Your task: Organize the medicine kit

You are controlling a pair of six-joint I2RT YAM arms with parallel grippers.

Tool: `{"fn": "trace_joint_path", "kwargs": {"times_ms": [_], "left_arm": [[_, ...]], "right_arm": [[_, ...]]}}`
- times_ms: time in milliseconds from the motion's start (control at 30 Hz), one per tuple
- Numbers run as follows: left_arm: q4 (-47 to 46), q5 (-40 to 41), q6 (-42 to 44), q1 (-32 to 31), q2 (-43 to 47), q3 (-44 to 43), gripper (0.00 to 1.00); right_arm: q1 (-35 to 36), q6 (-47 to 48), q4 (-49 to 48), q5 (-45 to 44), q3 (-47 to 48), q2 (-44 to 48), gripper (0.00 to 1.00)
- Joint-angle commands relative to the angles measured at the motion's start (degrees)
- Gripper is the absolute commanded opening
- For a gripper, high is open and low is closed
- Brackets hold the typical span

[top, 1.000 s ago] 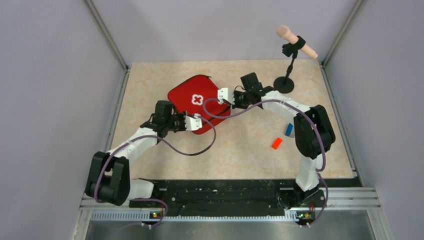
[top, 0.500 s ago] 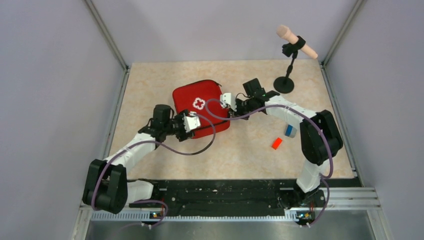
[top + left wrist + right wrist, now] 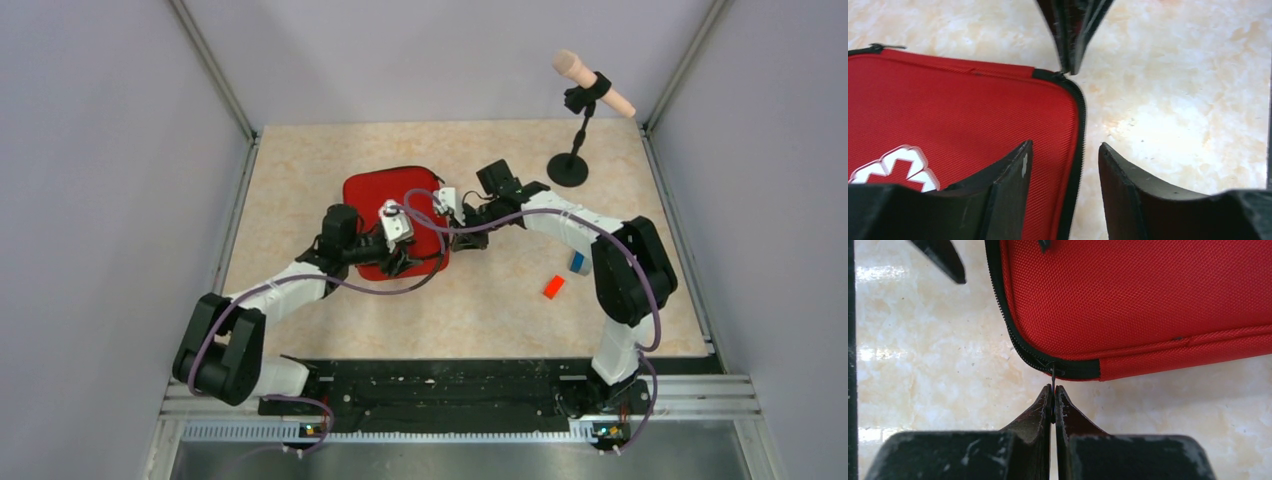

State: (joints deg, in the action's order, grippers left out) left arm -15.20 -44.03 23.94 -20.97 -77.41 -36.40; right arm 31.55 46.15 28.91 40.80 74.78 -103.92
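The medicine kit [image 3: 372, 195] lies left of the middle of the worktop [image 3: 500, 300], nearer the far edge, and its lid bears a white cross [image 3: 895, 165]. The right gripper [image 3: 1053, 390] has its jaws clenched on the zipper pull [image 3: 1053, 372]. The left gripper [image 3: 1063, 150] has its jaws released, astride the kit's zippered edge.

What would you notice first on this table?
The big red medicine kit in the middle of the table, with a white cross on its lid. The right pincer pinches its zipper tab, and the left pincer hangs open over its edge.
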Motion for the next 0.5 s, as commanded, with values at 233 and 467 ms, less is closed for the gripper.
{"fn": "trace_joint_path", "kwargs": {"times_ms": [233,467], "left_arm": [[-0.67,7.37,5.59,-7.91,-1.97,1.40,0.57],[-3.09,20.22,8.40,-15.22,-8.83,0.06,0.18]], "right_arm": [[-0.74,-3.88,-1.11,6.03,4.44,-1.92,0.00],[-0.84,-3.70,-1.07,6.14,1.52,1.32,0.00]]}}
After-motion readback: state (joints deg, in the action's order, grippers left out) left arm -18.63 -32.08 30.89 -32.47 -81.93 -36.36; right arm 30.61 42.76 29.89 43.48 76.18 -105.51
